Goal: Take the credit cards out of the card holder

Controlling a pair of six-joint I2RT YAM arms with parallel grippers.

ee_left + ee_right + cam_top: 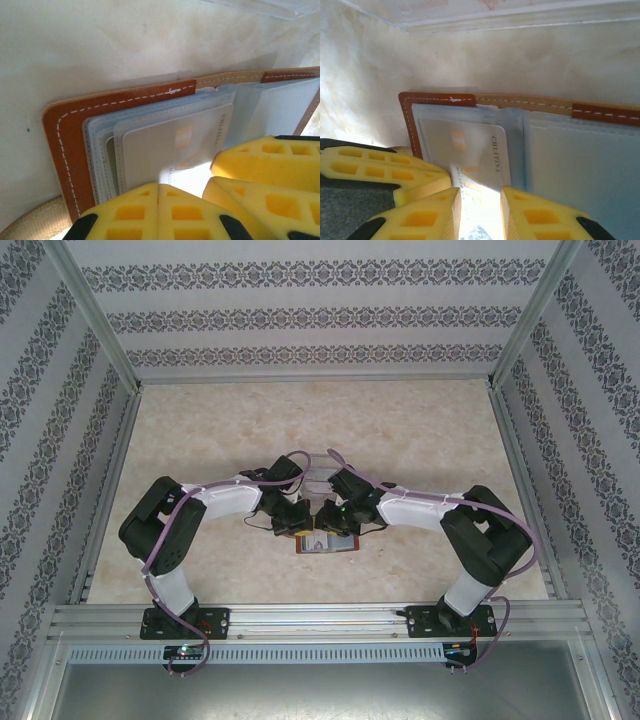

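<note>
The card holder [325,542] lies open and flat on the marble-patterned worktop [420,430], near its front edge and midway between the two arm bases, leather outside down and pockets facing up. Its left half carries a stack of grey-blue pockets [100,150] stepped one behind the other inside the reddish-brown stitched border. A pale credit card [470,145] sits in the frontmost pocket of that stack, with small dark lettering along its right edge; its near end lies within the holder and catches bright glare. Whether more cards sit in the pockets behind it cannot be told. The right half shows one broad grey-blue pocket [580,170], smooth and flat, and its contents cannot be made out. The left jaws are pressed together, their yellow fingers [135,210] side by side over the middle of the left half, just over the card. The right jaws stand a little apart, with yellow fingers [530,215] above the middle of the card and the card's face showing in the gap between them; a firm pinch cannot be confirmed. Beyond the holder, the edge of a clear plastic tray [530,11] rests on the worktop.
</note>
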